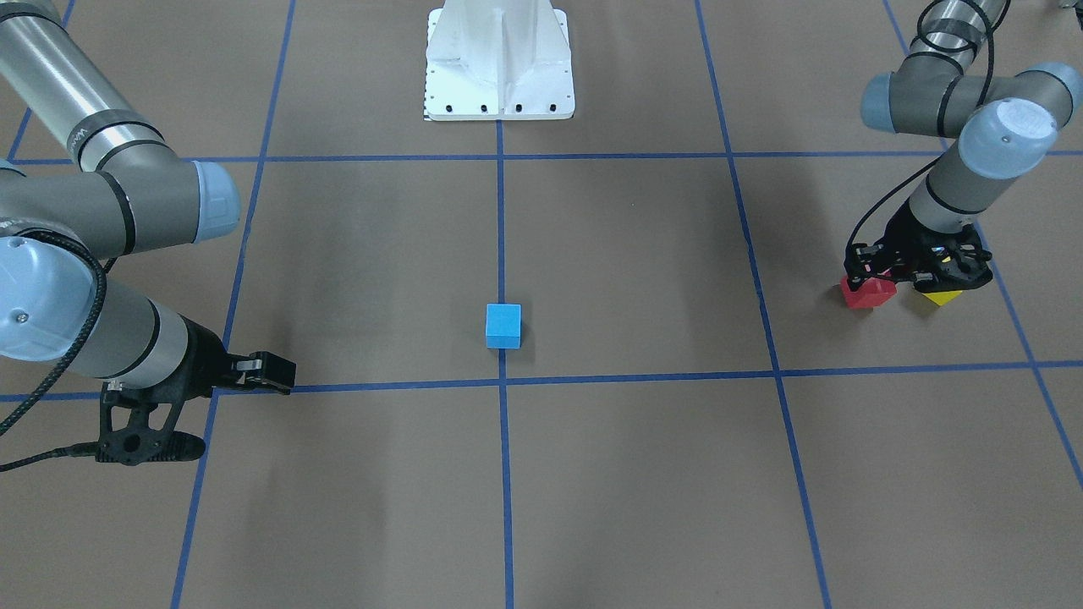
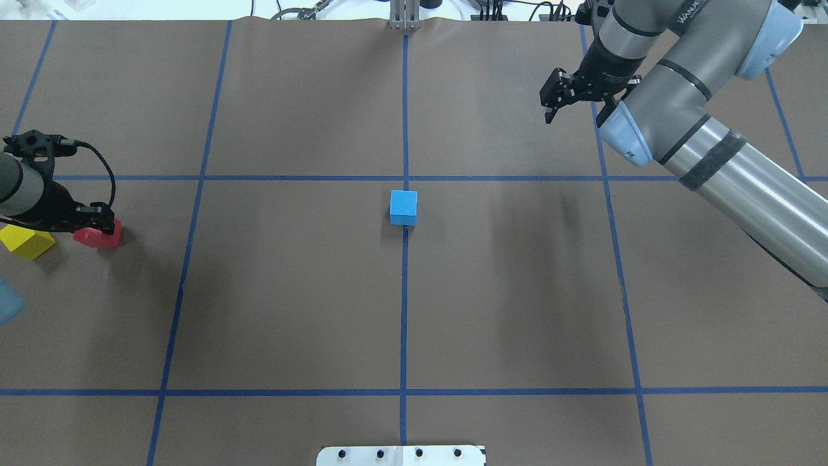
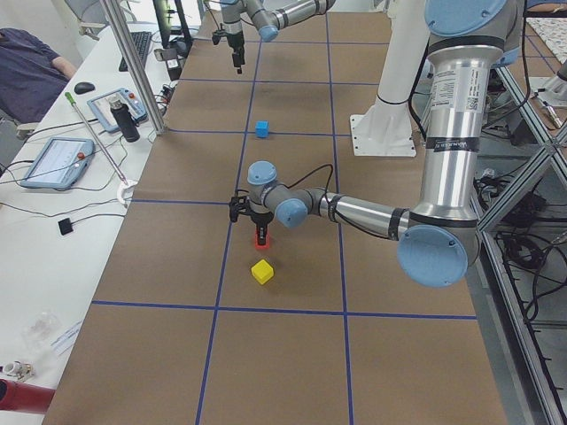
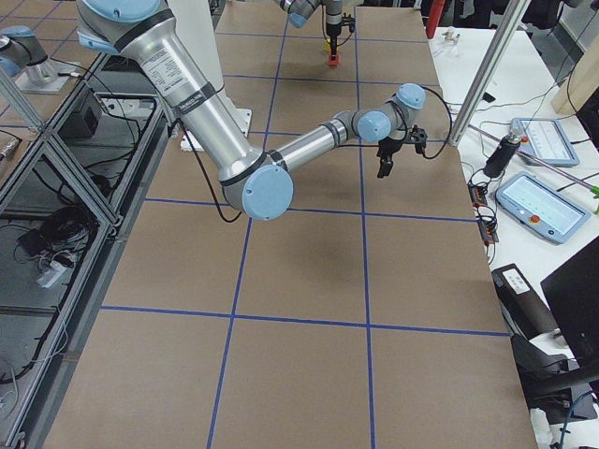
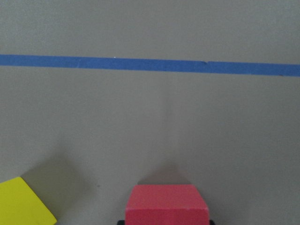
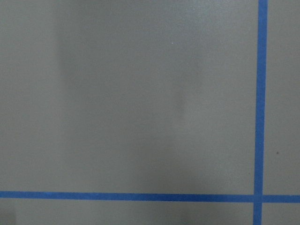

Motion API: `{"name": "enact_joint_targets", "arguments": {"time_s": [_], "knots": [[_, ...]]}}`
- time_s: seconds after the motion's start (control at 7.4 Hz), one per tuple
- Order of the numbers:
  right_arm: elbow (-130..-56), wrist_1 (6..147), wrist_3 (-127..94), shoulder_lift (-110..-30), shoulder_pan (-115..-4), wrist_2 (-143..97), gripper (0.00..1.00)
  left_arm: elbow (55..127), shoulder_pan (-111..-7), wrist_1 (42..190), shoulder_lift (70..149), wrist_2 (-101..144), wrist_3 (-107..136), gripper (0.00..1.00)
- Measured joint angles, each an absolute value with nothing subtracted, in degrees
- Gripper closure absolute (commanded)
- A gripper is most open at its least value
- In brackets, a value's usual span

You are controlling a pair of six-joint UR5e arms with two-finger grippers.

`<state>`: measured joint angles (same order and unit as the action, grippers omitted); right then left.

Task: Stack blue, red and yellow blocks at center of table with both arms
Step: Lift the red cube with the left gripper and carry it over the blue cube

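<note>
Red block (image 2: 97, 238) sits at the table's nine-o'clock edge, apparently pinched by the left gripper (image 2: 96, 223) — next it likely needs lifting toward three o'clock onto the centred blue block (image 2: 403, 207) — while the right gripper (image 2: 572, 107) hangs spread and empty near one o'clock.

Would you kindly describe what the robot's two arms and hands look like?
The left arm and right arm are silver-grey tubes with pale blue joint caps and dark bands. Each ends in a black two-finger hand: left hand, right hand. Black cables run along both wrists.
</note>
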<state>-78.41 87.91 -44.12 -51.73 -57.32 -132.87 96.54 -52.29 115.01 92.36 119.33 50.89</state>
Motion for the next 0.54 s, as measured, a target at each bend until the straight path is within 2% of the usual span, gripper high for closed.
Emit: {"name": "enact_joint_targets", "arguments": {"time_s": [0.27,0.54], "knots": [[-79.7,87.9,-44.1,-52.6,-57.5,-133.0,0.01,99.3,-52.4,108.8,96.7,119.6,50.9,1.00],[-80.1,87.9,-44.0,-52.9,-57.9,-133.0,0.01,99.8,-51.2,93.9,109.9,119.4,50.9,1.00]]}}
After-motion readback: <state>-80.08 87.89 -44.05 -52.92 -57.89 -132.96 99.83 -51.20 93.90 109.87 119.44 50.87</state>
